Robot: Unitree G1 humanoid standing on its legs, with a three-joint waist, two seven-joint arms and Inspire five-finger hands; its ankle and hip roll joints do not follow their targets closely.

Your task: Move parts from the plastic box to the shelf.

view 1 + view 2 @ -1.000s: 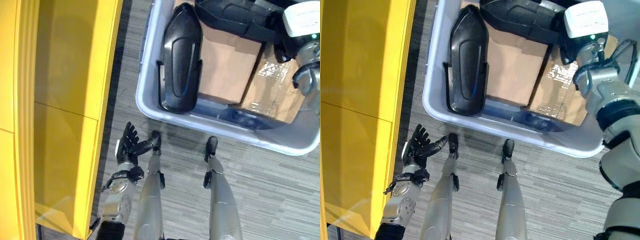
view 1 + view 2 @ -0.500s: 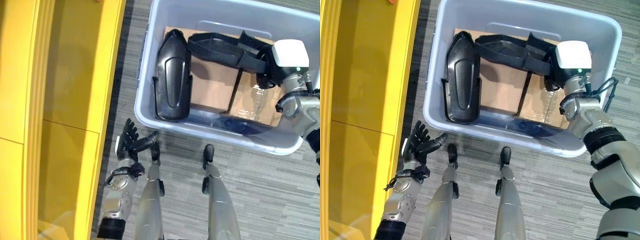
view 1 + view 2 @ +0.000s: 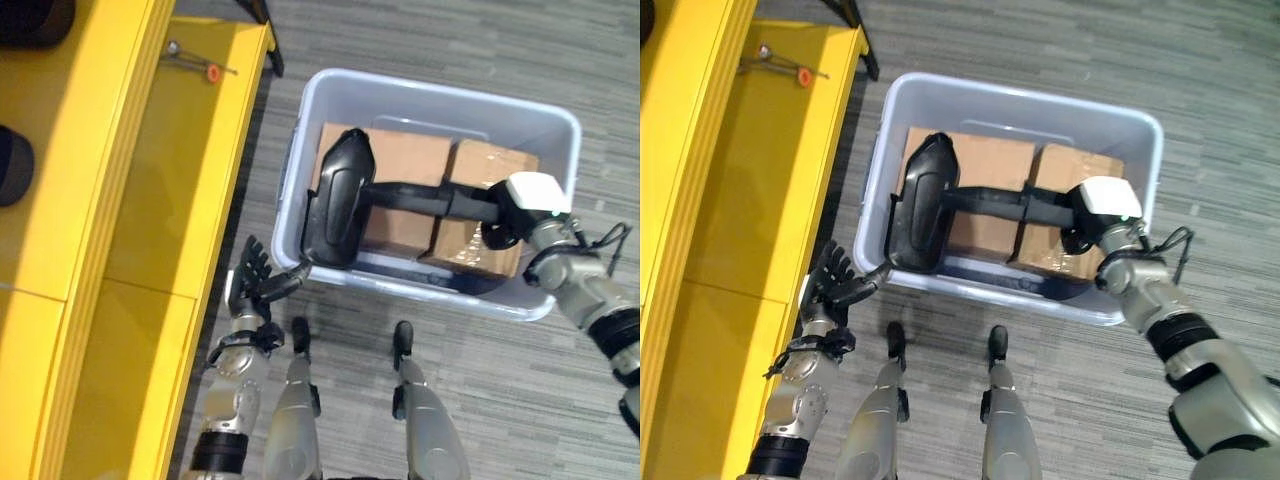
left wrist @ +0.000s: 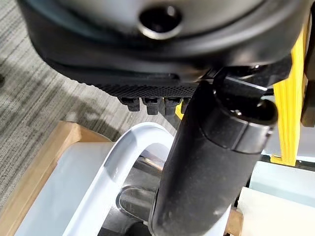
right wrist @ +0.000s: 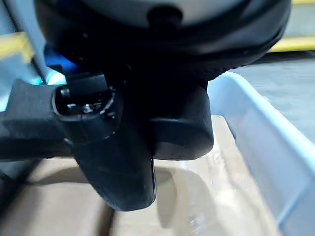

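A grey plastic box (image 3: 440, 95) stands on the carpet and holds two cardboard cartons (image 3: 390, 160). A black shell-shaped part (image 3: 335, 200) leans at its left end. A long black part (image 3: 420, 197) lies across the cartons from the shell to my right hand (image 3: 498, 230), which is shut on its right end. The hand's thumb (image 5: 123, 162) shows curled over the cartons. My left hand (image 3: 250, 285) is open with its fingers spread, low beside the box's near left corner and apart from the shell. Its thumb (image 4: 206, 162) points toward the box rim. The yellow shelf (image 3: 150, 200) runs along the left.
On the shelf's far end lies a small metal tool with a red tip (image 3: 192, 63). Dark objects (image 3: 12, 165) rest at the shelf's left edge. A black stand leg (image 3: 268, 45) stands behind the shelf's corner. Grey carpet surrounds the box.
The camera has pulled back, so the whole box and more shelf show. My right hand has drawn the long part toward the box's front, across the cartons. The left hand stays open.
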